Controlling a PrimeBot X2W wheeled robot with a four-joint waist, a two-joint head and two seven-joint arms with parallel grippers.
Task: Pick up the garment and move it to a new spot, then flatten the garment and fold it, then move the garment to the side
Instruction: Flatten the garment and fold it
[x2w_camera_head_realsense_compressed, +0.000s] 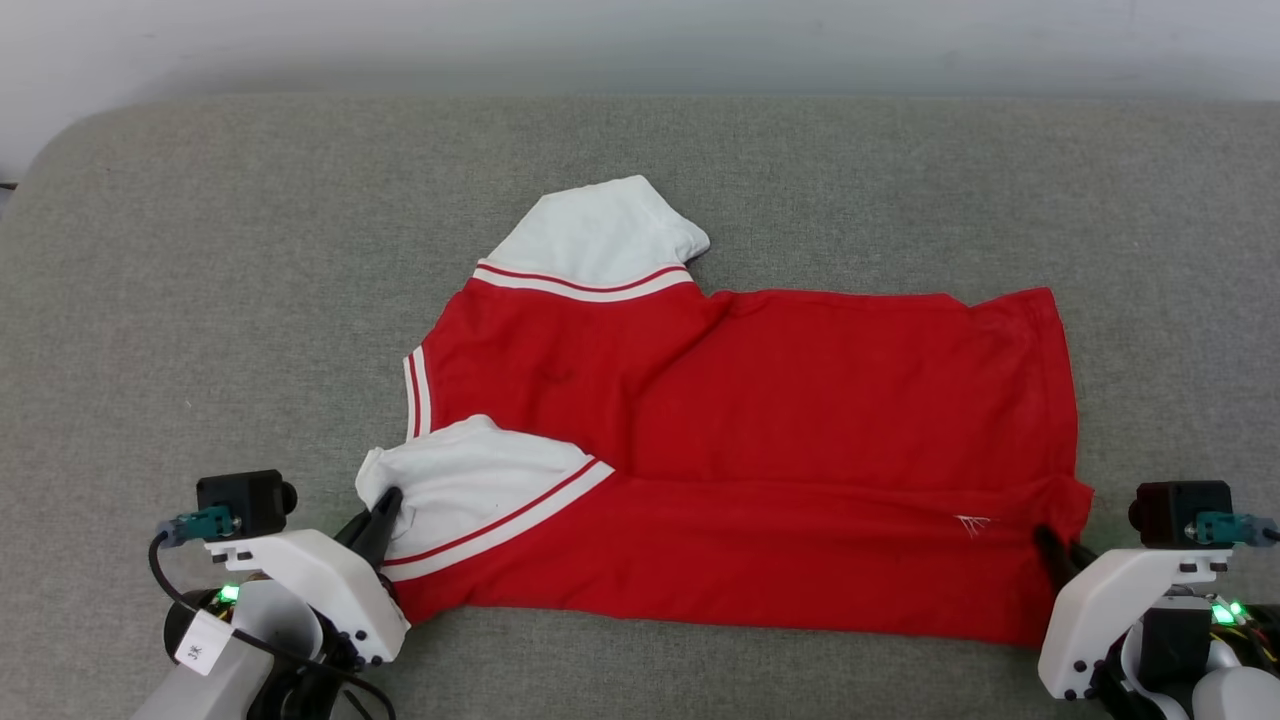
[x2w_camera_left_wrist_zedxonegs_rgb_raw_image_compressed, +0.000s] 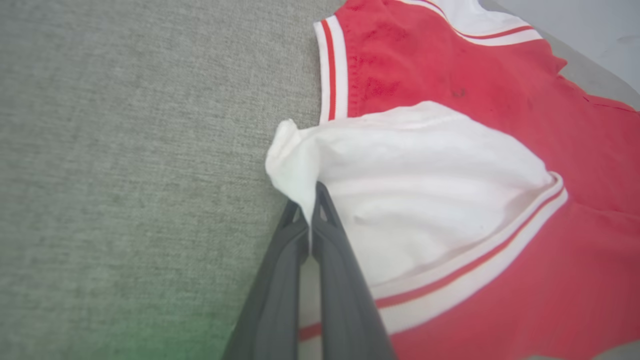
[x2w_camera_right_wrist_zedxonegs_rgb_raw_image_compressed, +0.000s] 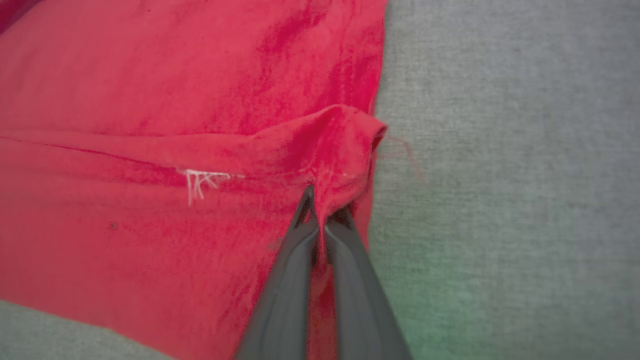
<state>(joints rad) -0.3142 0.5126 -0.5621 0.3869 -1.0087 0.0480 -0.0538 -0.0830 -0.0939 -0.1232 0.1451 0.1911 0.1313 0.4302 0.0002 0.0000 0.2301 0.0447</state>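
The garment (x2w_camera_head_realsense_compressed: 760, 440) is a red jersey T-shirt with white sleeves, spread plain side up on the grey cushion, its near long edge folded over toward the middle. My left gripper (x2w_camera_head_realsense_compressed: 385, 503) is shut on the tip of the near white sleeve (x2w_camera_left_wrist_zedxonegs_rgb_raw_image_compressed: 425, 190), pinched between its fingers (x2w_camera_left_wrist_zedxonegs_rgb_raw_image_compressed: 310, 210). At the lower right, my right gripper (x2w_camera_head_realsense_compressed: 1045, 538) is shut on a raised fold of the red hem corner (x2w_camera_right_wrist_zedxonegs_rgb_raw_image_compressed: 345, 150), seen between its two dark fingers (x2w_camera_right_wrist_zedxonegs_rgb_raw_image_compressed: 315, 210). The far sleeve (x2w_camera_head_realsense_compressed: 600, 235) lies flat, pointing away.
The grey fabric surface (x2w_camera_head_realsense_compressed: 200, 300) extends on all sides of the shirt, with a pale wall (x2w_camera_head_realsense_compressed: 640, 40) behind its far edge. A small white stitch mark (x2w_camera_head_realsense_compressed: 972, 523) sits near the hem fold.
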